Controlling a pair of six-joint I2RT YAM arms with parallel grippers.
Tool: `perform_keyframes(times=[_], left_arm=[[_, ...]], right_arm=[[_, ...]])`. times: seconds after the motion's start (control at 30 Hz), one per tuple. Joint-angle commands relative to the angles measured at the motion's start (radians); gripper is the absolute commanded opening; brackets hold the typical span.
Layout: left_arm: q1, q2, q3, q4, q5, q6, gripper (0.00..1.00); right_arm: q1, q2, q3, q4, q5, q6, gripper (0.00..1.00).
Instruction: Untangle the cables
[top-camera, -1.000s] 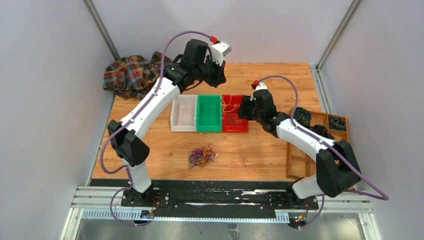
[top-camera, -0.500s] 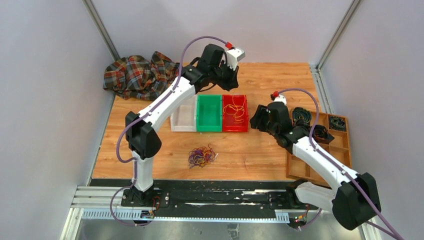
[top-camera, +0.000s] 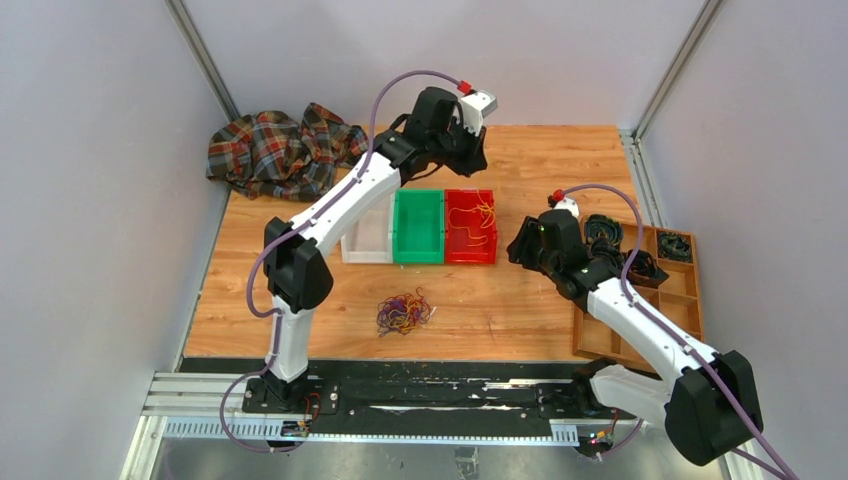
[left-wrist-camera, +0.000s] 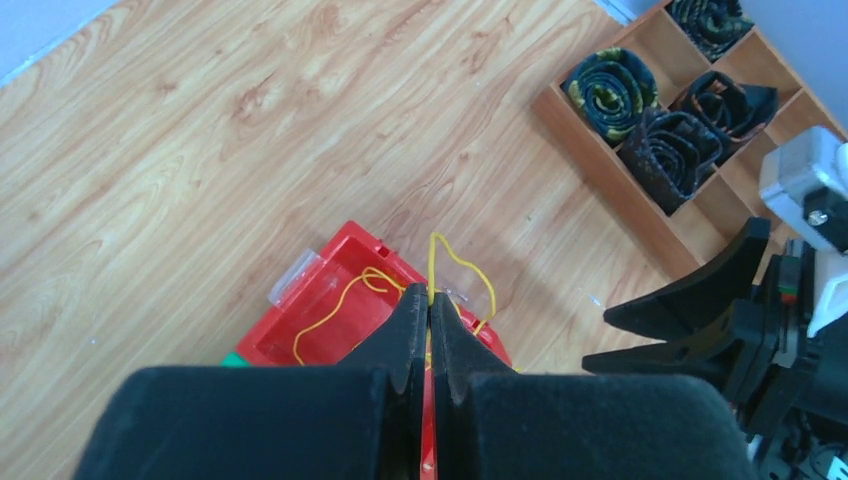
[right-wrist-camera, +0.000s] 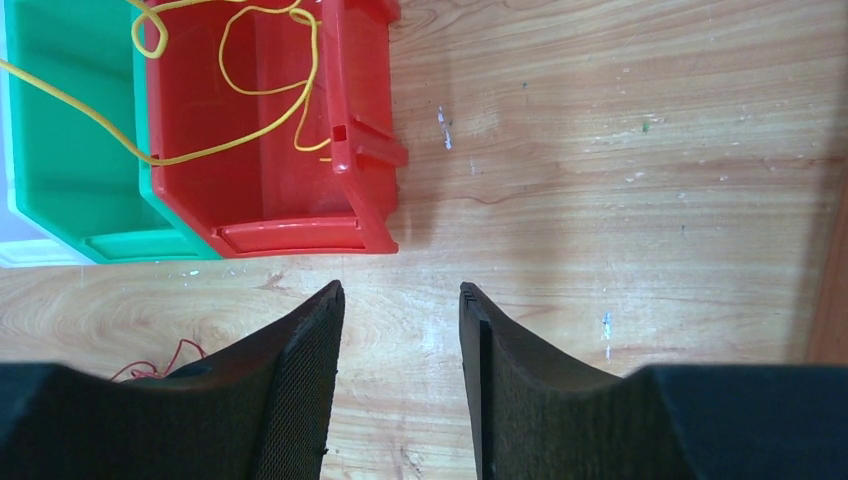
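Observation:
My left gripper (top-camera: 468, 158) hangs above the far end of the red bin (top-camera: 470, 258), shut on a yellow-orange cable (left-wrist-camera: 437, 262). The cable rises in a loop past the fingertips (left-wrist-camera: 429, 297) and trails down into the red bin (left-wrist-camera: 300, 330). In the right wrist view the yellow cable (right-wrist-camera: 262, 92) lies looped in the red bin (right-wrist-camera: 365, 130), and one strand runs across the green bin (right-wrist-camera: 70, 160). A tangled heap of yellow, red and dark cables (top-camera: 403, 312) lies on the table in front of the bins. My right gripper (top-camera: 520, 245) is open and empty, right of the red bin; it also shows in its wrist view (right-wrist-camera: 400, 292).
A green bin (top-camera: 418, 255) and a white bin (top-camera: 366, 255) stand left of the red one. A wooden compartment tray (top-camera: 598, 330) with rolled-up dark patterned cloths is at the right edge. A plaid cloth (top-camera: 275, 150) lies at the back left. A thin red wire end (right-wrist-camera: 160, 362) shows by my right fingers.
My left gripper has moved right, from behind the green bin to over the red bin, carrying the yellow cable. My right gripper has pulled back from the red bin to the right.

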Motion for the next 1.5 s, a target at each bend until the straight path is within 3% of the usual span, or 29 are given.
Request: perform_keyframes(times=[0.0,0.27,0.57,1.07,1.1,1.17,1.23,1.47], left_arm=[[-0.010,-0.014,-0.052,0.020,-0.047,0.073,0.00],[-0.010,-0.034,-0.269,0.021,-0.238,0.329,0.00],[-0.027,0.007,-0.342,0.161,-0.187,0.269,0.01],[-0.076,0.100,-0.405,0.232,-0.225,0.379,0.02],[-0.077,0.101,-0.397,0.223,-0.228,0.380,0.08],[-0.077,0.098,-0.375,0.196,-0.215,0.377,0.34],[-0.078,0.093,-0.335,0.143,-0.197,0.373,0.54],[-0.078,0.045,-0.219,-0.023,-0.154,0.415,0.82]], right_arm=[[-0.017,-0.020,-0.018,0.000,0.001,0.011,0.46],[-0.025,0.008,-0.015,0.019,-0.064,0.016,0.44],[-0.030,-0.028,-0.055,0.049,-0.072,0.023,0.41],[-0.042,-0.063,-0.026,0.038,-0.053,-0.023,0.46],[-0.044,-0.065,-0.025,0.037,-0.055,-0.024,0.46],[-0.047,-0.068,-0.017,0.030,-0.054,-0.028,0.46],[-0.050,-0.071,-0.005,0.021,-0.053,-0.035,0.46],[-0.056,-0.090,0.013,0.000,-0.041,-0.036,0.46]])
